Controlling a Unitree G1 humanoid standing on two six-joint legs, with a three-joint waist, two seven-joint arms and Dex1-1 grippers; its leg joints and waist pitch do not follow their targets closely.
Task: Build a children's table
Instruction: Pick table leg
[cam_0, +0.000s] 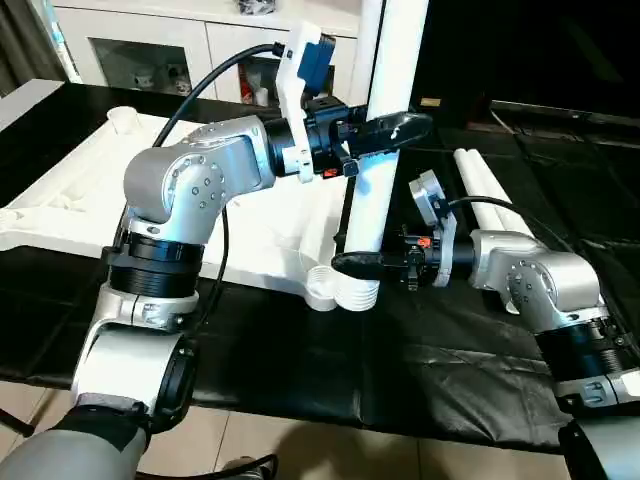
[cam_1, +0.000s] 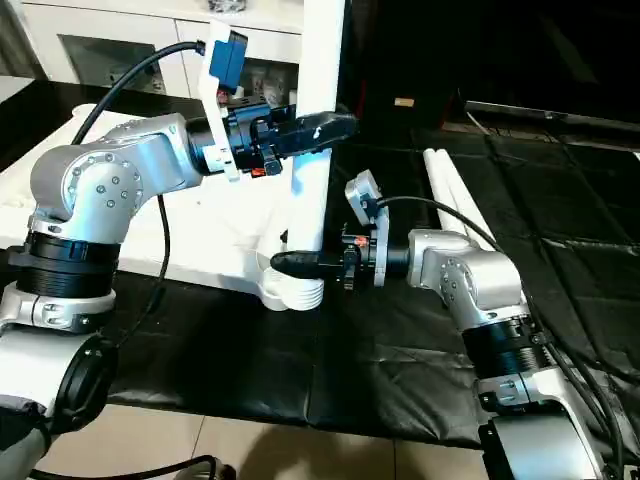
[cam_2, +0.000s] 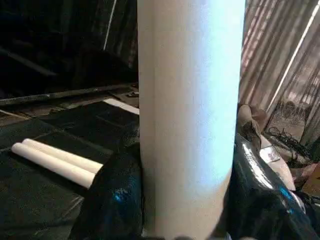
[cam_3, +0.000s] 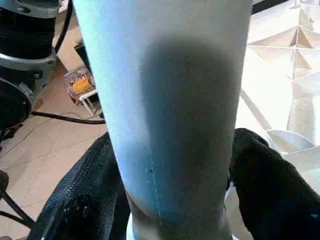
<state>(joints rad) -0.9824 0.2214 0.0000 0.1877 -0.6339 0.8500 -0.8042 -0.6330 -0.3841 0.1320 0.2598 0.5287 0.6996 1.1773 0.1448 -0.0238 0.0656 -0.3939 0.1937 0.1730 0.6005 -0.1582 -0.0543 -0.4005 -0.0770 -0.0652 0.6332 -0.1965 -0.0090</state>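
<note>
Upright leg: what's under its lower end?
The upright leg's ribbed end is just beside a corner socket of the upturned tabletop, over black sheeting.

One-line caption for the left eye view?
Both grippers, left and right, hold an upright table leg at the tabletop's corner.

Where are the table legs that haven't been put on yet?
Two spare legs lie side by side on the black cloth, on the robot's right, just beyond its right arm.
</note>
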